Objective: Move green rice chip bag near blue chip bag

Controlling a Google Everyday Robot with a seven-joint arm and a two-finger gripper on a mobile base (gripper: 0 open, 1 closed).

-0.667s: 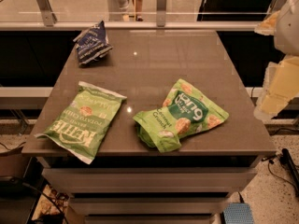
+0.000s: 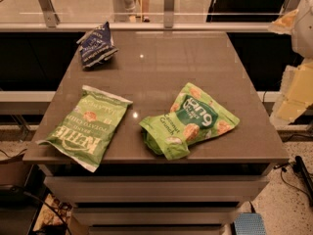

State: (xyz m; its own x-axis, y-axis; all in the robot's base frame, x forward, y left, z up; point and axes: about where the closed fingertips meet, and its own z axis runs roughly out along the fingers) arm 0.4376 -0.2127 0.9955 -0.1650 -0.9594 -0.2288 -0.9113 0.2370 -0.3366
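Observation:
The green rice chip bag (image 2: 191,120) lies crumpled on the brown table (image 2: 171,67), front right of centre, with its dark green round logo facing up. The blue chip bag (image 2: 97,46) sits at the table's far left corner, well apart from it. Pale parts of my arm (image 2: 296,91) show at the right edge, off the table's right side and clear of both bags. My gripper itself is partly in view.
A flatter light green KETTLE bag (image 2: 86,126) lies at the front left, overhanging the table edge. A glass railing with metal posts (image 2: 168,4) runs behind the table. Drawers (image 2: 156,190) sit under the tabletop. Cables lie on the floor at the right.

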